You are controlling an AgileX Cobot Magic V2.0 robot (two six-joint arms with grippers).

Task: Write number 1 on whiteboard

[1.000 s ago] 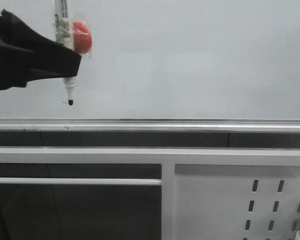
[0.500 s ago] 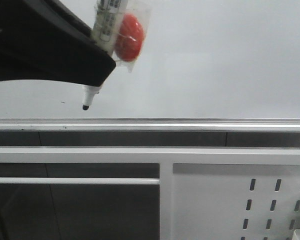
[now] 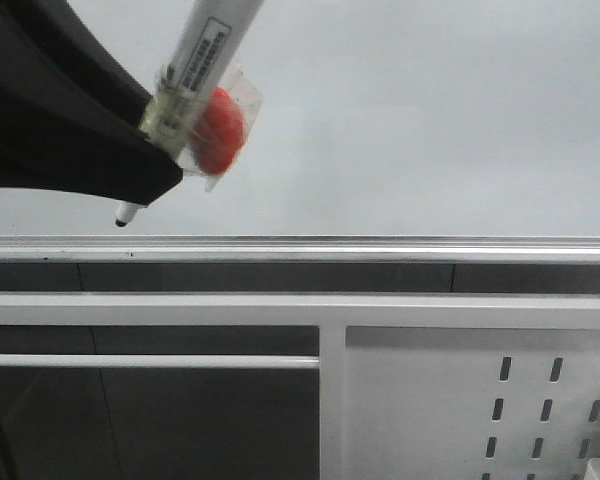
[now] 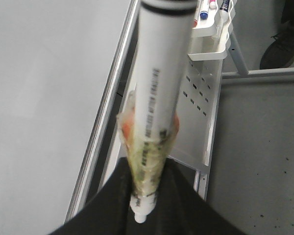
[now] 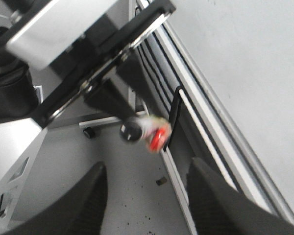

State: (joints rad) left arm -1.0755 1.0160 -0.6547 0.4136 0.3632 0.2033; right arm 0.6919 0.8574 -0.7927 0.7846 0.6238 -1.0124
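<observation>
My left gripper [image 3: 152, 172] is shut on a white marker [image 3: 202, 52] with a red lump [image 3: 218, 128] taped to it. The marker leans with its top to the right. Its black tip [image 3: 122, 220] is low on the whiteboard [image 3: 410, 120], just above the silver bottom rail [image 3: 380, 250]. No stroke of the number 1 shows on the board. In the left wrist view the marker [image 4: 159, 83] runs between my black fingers [image 4: 186, 205]. My right gripper [image 5: 149, 205] is open and empty, away from the whiteboard [image 5: 245, 58].
Below the rail are grey frame bars and a grey metal panel with slotted holes [image 3: 460, 400]. A white tray with spare markers [image 4: 210, 34] hangs on that panel. A person's shoe [image 4: 284, 44] stands on the floor.
The marker has tilted from nearly upright to leaning right. Its tip has moved down and left towards the rail. My left gripper has come closer to the camera.
</observation>
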